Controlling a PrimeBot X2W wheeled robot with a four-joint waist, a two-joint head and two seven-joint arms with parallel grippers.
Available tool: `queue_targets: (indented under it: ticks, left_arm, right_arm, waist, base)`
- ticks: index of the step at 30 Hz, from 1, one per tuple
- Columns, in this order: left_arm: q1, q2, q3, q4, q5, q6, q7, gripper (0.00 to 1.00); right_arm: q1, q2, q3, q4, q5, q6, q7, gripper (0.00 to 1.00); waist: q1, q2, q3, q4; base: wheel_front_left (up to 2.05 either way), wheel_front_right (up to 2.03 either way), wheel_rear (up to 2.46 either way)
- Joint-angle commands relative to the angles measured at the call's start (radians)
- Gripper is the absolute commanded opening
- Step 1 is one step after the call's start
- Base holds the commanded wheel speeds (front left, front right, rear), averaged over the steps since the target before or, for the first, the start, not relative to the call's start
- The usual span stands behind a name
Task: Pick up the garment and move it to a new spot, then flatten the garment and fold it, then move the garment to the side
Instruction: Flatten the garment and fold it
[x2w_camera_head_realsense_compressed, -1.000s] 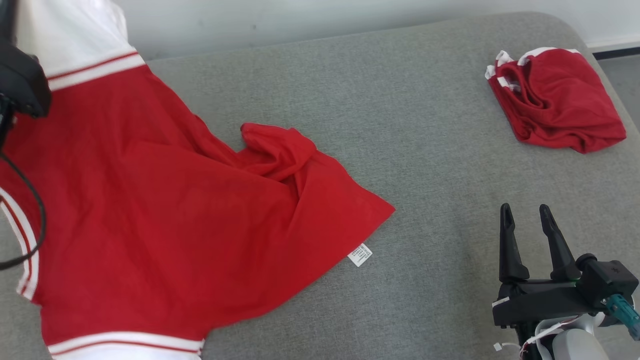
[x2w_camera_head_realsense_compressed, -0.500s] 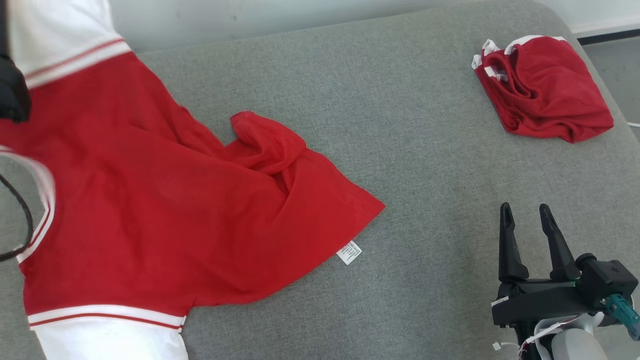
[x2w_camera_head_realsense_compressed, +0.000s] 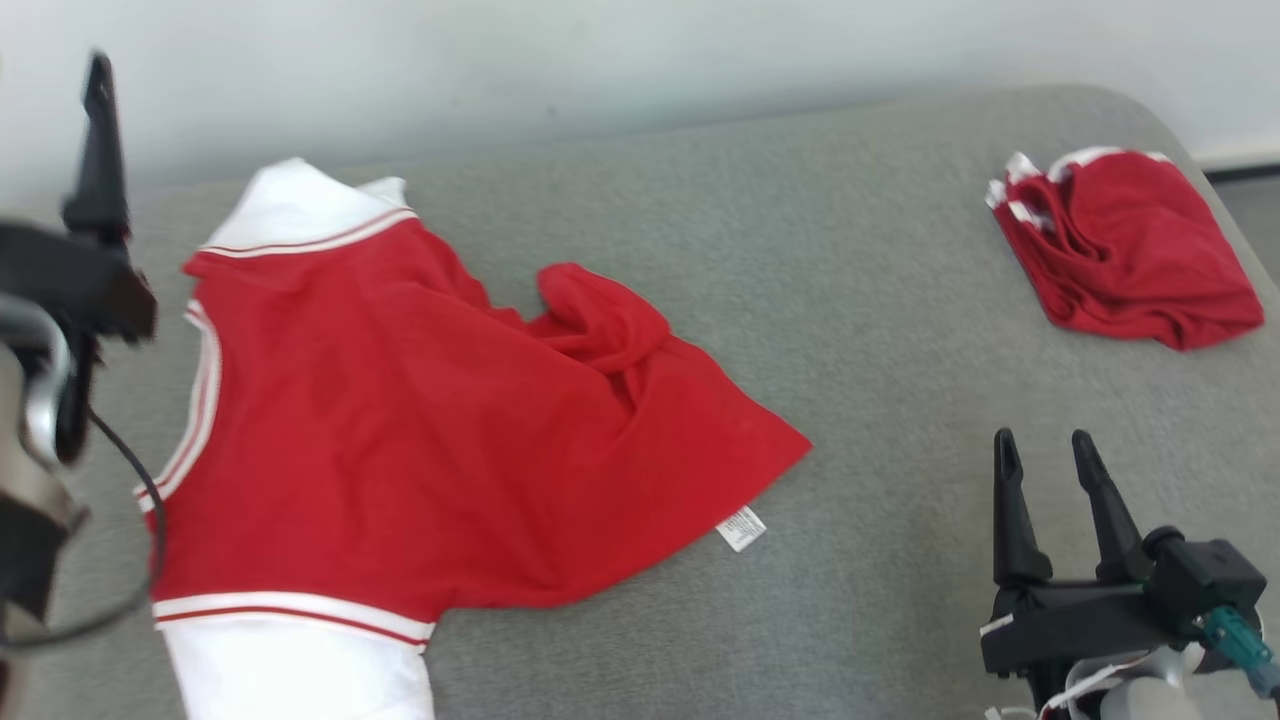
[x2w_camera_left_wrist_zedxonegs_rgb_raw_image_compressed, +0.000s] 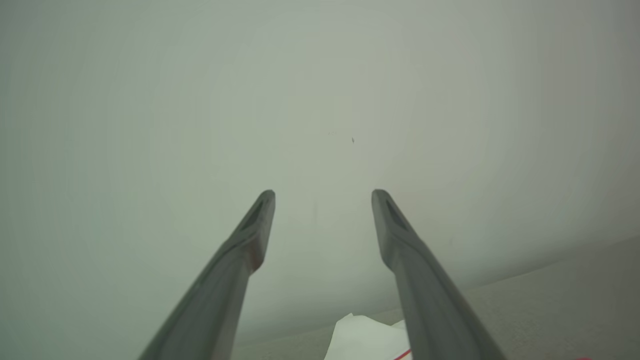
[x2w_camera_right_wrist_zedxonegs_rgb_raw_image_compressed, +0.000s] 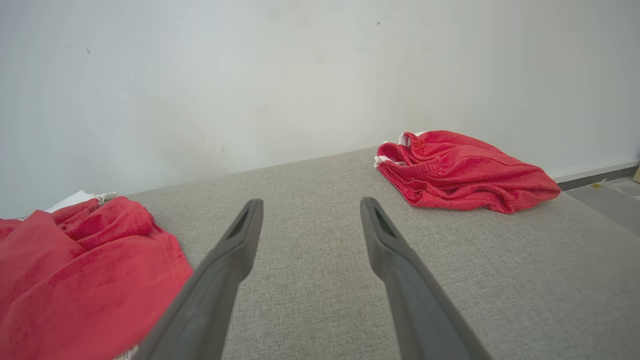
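The garment (x2w_camera_head_realsense_compressed: 420, 440) is a red top with white, red-striped sleeves. It lies spread on the grey padded surface (x2w_camera_head_realsense_compressed: 880, 330), with a bunched fold near its middle and a white label at its right corner. My left gripper (x2w_camera_left_wrist_zedxonegs_rgb_raw_image_compressed: 322, 197) is open and holds nothing, raised at the garment's left edge and pointing at the wall, above a white sleeve (x2w_camera_left_wrist_zedxonegs_rgb_raw_image_compressed: 367, 337); one dark finger (x2w_camera_head_realsense_compressed: 98, 140) stands up at the far left. My right gripper (x2w_camera_head_realsense_compressed: 1040, 445) is open and holds nothing at the lower right, well clear of the garment (x2w_camera_right_wrist_zedxonegs_rgb_raw_image_compressed: 75, 280).
A second red garment (x2w_camera_head_realsense_compressed: 1130, 250) with white trim lies crumpled at the back right corner, also visible past my right gripper (x2w_camera_right_wrist_zedxonegs_rgb_raw_image_compressed: 310, 207) as a red heap (x2w_camera_right_wrist_zedxonegs_rgb_raw_image_compressed: 465, 172). A pale wall (x2w_camera_head_realsense_compressed: 600, 60) runs behind the surface, whose right edge curves away to the floor.
My left gripper has opened and let go of the garment, which has dropped and now lies flat on the surface. The head camera has shifted. The right gripper has moved slightly.
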Motion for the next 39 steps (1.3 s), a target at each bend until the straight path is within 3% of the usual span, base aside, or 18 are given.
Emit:
queue_targets:
  ticks: [1,12,22,39]
  left_arm:
    - [0.043,-0.005,0.015,-0.027,0.0,0.006,-0.002,1.0]
    - [0.445,-0.083,0.158,-0.365,0.048,0.075,-0.003,1.0]
    - [0.721,-0.177,0.219,-0.533,0.109,0.11,-0.003,1.0]
    - [1.005,-0.311,0.309,-0.671,0.141,0.034,-0.003,1.0]
  right_arm:
    - [0.022,-0.003,0.002,-0.003,0.0,-0.003,-0.004,1.0]
    - [0.061,-0.016,0.025,-0.014,0.012,-0.003,-0.004,1.0]
    - [0.078,-0.024,0.06,-0.015,0.023,-0.003,-0.004,1.0]
    - [0.124,-0.028,0.098,-0.017,0.035,-0.003,-0.004,1.0]
  waist:
    - [0.0001,0.0001,-0.041,0.041]
    - [0.0001,0.0001,-0.108,0.119]
    - [0.0001,0.0001,-0.141,0.149]
    - [0.0001,0.0001,-0.184,0.155]
  base:
    - [0.0,0.0,0.0]
    - [0.0,0.0,0.0]
    - [0.0,0.0,0.0]
    - [0.0,0.0,0.0]
